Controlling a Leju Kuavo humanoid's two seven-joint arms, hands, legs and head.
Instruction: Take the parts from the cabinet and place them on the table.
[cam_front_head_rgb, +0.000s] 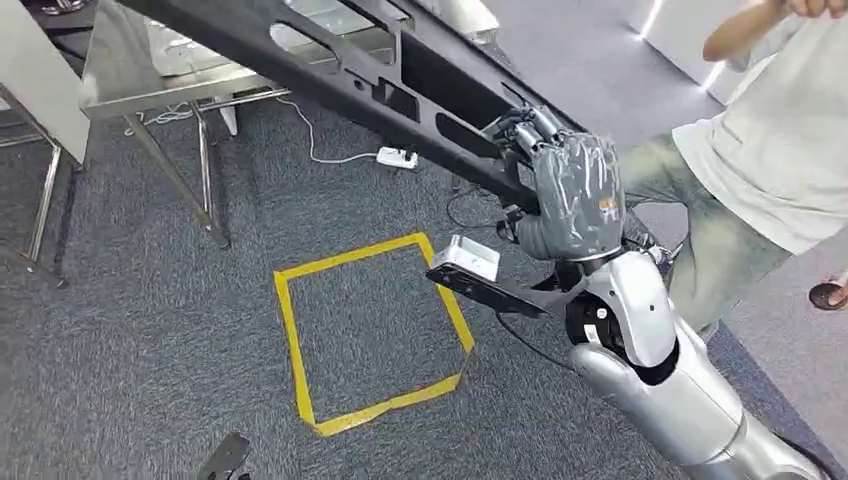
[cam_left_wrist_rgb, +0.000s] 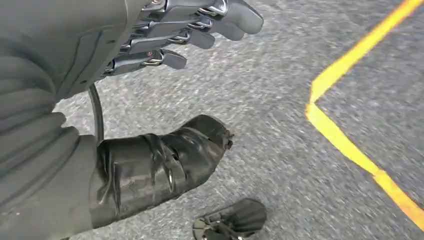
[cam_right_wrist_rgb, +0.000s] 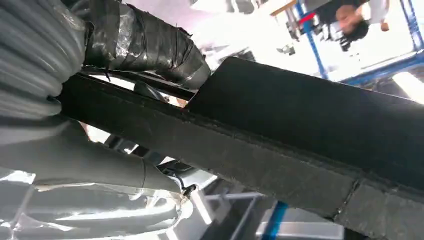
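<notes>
Grey carpet (cam_front_head_rgb: 150, 330) spreads under me, marked with a square of yellow tape (cam_front_head_rgb: 372, 330). Above that square I carry a long black panel (cam_front_head_rgb: 330, 60) with cut-out slots, held in the air and slanting from my right robot hand (cam_front_head_rgb: 570, 195) up and away toward the metal bench (cam_front_head_rgb: 130, 90) beyond the square. My right robot hand wraps its fingers (cam_front_head_rgb: 525, 130) over the panel's near edge and grips it; in the right wrist view my taped thumb (cam_right_wrist_rgb: 150, 45) lies against the panel's dark edge (cam_right_wrist_rgb: 260, 160).

My left robot hand (cam_left_wrist_rgb: 150, 100) hangs low over the carpet beside the tape line (cam_left_wrist_rgb: 345, 130), holding nothing, its fingers (cam_left_wrist_rgb: 200, 25) loosely bent and well apart from the taped thumb (cam_left_wrist_rgb: 165, 160).

On the far side of the square from me, a white power strip (cam_front_head_rgb: 397, 156) with its cable lies on the carpet by the bench legs. A person in a light shirt (cam_front_head_rgb: 780, 150) stands just to the right of my right arm.
</notes>
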